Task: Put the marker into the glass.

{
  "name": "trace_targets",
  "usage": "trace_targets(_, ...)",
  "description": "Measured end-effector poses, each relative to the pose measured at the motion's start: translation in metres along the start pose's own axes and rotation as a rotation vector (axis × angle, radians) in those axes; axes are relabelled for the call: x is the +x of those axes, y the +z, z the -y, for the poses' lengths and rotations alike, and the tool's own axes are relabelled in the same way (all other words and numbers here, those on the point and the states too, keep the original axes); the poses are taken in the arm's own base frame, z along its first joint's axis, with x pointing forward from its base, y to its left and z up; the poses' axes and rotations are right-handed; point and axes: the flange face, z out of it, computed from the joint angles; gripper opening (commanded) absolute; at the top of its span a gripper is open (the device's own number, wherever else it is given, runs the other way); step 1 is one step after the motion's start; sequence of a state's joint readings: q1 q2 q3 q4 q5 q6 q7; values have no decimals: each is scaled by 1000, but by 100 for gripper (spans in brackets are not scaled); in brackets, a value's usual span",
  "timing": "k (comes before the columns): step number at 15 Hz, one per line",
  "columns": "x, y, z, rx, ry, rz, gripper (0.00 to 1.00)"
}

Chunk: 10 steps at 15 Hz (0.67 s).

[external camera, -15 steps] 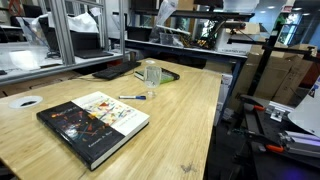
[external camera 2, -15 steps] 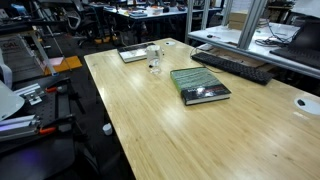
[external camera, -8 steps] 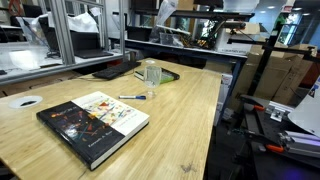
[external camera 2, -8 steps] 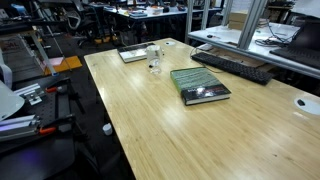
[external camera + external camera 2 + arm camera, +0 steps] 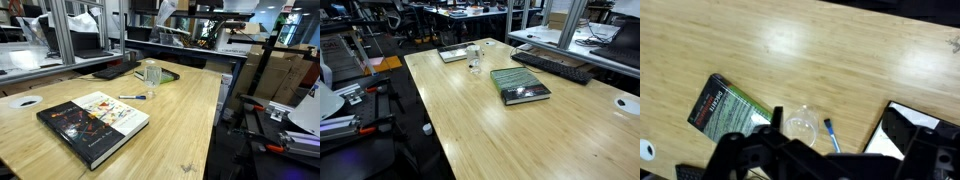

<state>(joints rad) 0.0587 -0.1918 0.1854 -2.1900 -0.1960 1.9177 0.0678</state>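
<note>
The marker lies flat on the wooden table, light with a dark blue end, just in front of the clear glass, which stands upright. Both also show in an exterior view, the glass and the marker close together. In the wrist view I look down from high above on the glass and the marker beside it. My gripper is open and empty, well above the table, its dark fingers framing both. It is at the top edge of one exterior view and out of sight in the other.
A colourful book lies near the glass, also in the wrist view. A dark-edged notebook lies on the other side of the marker. A keyboard and cluttered benches surround the table.
</note>
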Motion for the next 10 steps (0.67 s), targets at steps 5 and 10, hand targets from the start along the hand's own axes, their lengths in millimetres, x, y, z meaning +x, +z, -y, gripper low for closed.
trace_targets(5,48,55,3,70,-223,-146,100)
trace_targets(10,70,87,32,174,-433,-221,100)
